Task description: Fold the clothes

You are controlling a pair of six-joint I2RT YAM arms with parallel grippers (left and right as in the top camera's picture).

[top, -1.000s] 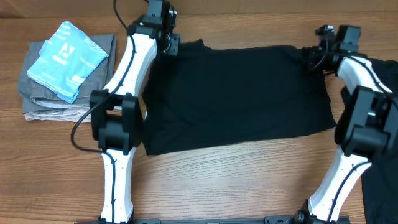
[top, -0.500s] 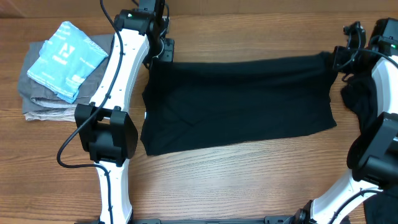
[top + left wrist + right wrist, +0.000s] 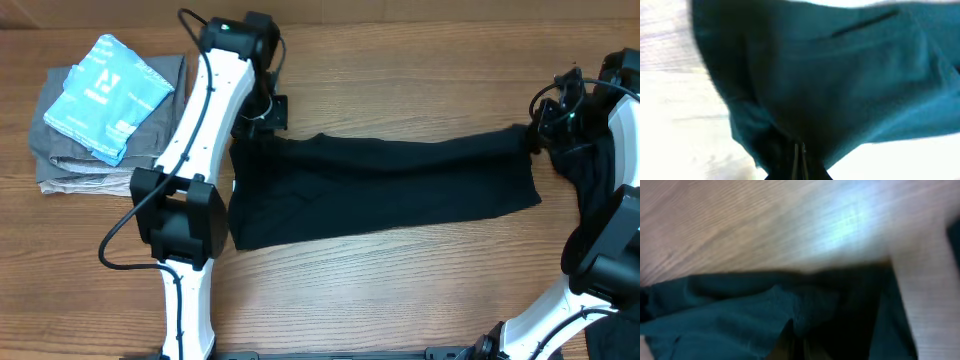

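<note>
Left jaws: clenched on the far-left corner of the black cloth garment [image 3: 380, 190]; the wrist view is blurred but shows fabric pinched between them.
Right jaws: clenched on its far-right corner.
Count: one black cloth garment spread out; two folded pieces in one stack, a light blue printed piece [image 3: 105, 95] on a grey piece [image 3: 60, 165]; some dark cloth [image 3: 595, 170] at the right edge.
Garment place: middle of the wooden counter [image 3: 400, 290], between both arms.
Long axis: left to right, with the far edge stretched between the jaws.
Stack place: far left, apart from the garment.
</note>
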